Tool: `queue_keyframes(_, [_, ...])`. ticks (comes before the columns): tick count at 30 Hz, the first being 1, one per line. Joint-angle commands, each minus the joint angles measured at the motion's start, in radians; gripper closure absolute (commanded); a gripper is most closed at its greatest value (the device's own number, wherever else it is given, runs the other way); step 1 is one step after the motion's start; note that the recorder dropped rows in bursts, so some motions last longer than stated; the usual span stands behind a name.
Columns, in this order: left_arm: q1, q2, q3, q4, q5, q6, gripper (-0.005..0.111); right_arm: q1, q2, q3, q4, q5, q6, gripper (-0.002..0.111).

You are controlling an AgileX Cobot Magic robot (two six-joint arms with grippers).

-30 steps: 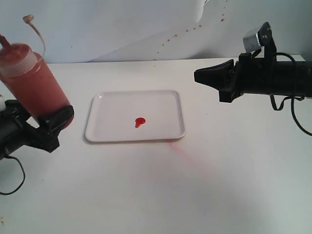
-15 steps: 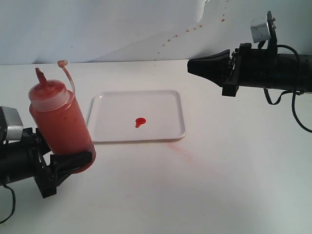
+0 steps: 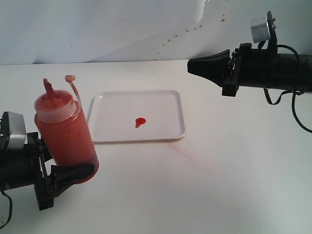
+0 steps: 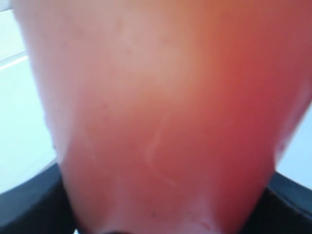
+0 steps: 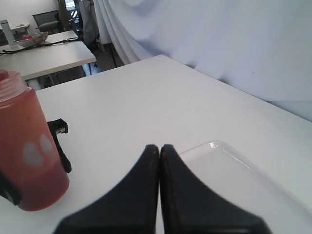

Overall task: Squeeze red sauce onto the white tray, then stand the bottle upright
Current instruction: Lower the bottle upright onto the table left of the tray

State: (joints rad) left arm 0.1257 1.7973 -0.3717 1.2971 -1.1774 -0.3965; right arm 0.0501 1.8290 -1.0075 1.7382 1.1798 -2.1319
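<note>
The bottle (image 3: 66, 134) of orange-red sauce stands nearly upright left of the white tray (image 3: 122, 109), leaning slightly, its tethered cap (image 3: 70, 78) dangling beside the nozzle. My left gripper (image 3: 68, 165) is shut on its lower body; I cannot tell whether its base touches the table. The bottle (image 4: 165, 107) fills the left wrist view between the black fingers (image 4: 29, 212). A small blob of red sauce (image 3: 140, 122) lies near the tray's middle. My right gripper (image 3: 191, 67) hovers shut and empty beyond the tray's far right corner. The right wrist view shows its joined tips (image 5: 160, 148), the tray (image 5: 234, 180) and the bottle (image 5: 27, 151).
A faint pink smear (image 3: 183, 151) marks the table just off the tray's near right corner. Small sauce specks (image 3: 187, 30) dot the white backdrop. Other tables (image 5: 44, 56) stand beyond the table's edge in the right wrist view.
My left gripper has brought the bottle down from high at the left edge to table level and turned it closer to upright. My right gripper shifted slightly up and left, then stayed still.
</note>
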Motion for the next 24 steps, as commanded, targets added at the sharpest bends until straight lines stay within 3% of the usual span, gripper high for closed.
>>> queue_keyframes(1, [0.002,-0.004,-0.007,-0.024,-0.044,0.012,0.107,0.001,-0.009,-0.007,0.006,0.008,-0.011,0.108])
queue_keyframes(24, [0.002,0.028,-0.005,0.014,-0.044,0.036,0.107,0.001,-0.009,-0.007,0.006,0.008,-0.008,0.108])
